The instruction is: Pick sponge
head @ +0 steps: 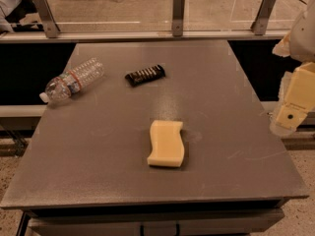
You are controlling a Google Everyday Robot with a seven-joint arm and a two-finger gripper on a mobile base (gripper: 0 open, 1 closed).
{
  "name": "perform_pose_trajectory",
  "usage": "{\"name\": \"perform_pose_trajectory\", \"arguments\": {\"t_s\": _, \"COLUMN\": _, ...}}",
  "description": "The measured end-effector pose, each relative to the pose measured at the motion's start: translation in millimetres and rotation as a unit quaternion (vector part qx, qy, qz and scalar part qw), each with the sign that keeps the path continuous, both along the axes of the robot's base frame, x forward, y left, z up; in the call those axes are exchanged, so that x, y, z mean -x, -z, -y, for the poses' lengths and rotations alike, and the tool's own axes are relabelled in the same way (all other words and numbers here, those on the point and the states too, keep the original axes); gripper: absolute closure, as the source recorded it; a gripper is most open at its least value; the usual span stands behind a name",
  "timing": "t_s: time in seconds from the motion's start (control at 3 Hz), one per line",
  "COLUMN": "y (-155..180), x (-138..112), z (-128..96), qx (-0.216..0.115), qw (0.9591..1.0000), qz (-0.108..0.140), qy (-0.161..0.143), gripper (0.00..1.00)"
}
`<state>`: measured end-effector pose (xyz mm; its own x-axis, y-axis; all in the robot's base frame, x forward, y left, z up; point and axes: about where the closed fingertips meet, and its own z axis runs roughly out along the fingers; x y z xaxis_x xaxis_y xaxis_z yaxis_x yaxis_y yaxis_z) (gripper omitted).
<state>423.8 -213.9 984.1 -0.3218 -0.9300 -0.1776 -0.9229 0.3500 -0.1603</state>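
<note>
The sponge (pixel 166 143) is a pale cream-yellow foam block with wavy long sides. It lies flat on the grey table (pixel 98 151), a little in front of the table's middle. My gripper (pixel 289 118) hangs at the right edge of the view, beyond the table's right side and higher than the sponge. It is well apart from the sponge, with nothing seen in it.
A clear plastic bottle (pixel 73 81) lies on its side at the table's back left. A small dark ribbed bar (pixel 144 74) lies at the back middle. A rail with metal posts (pixel 178 13) and glass panels runs behind the table.
</note>
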Motion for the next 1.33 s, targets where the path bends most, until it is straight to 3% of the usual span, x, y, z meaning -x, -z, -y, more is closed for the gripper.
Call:
{"name": "perform_pose_trajectory", "arguments": {"t_s": 0.33, "y": 0.0, "x": 0.0, "z": 0.0, "qx": 0.0, "qw": 1.0, "qz": 0.0, "qy": 0.0, "gripper": 0.0}}
{"name": "perform_pose_trajectory", "arguments": {"t_s": 0.67, "y": 5.6, "x": -28.4, "z": -30.2, "qx": 0.01, "qw": 0.9986, "qz": 0.027, "qy": -0.045, "gripper": 0.0}}
{"name": "perform_pose_trajectory", "arguments": {"t_s": 1.0, "y": 22.7, "x": -58.6, "z": -95.8, "qx": 0.043, "qw": 0.9835, "qz": 0.063, "qy": -0.164, "gripper": 0.0}}
{"name": "perform_pose_trajectory", "arguments": {"t_s": 1.33, "y": 38.4, "x": -77.8, "z": -149.7, "qx": 0.04, "qw": 0.9712, "qz": 0.073, "qy": -0.223, "gripper": 0.0}}
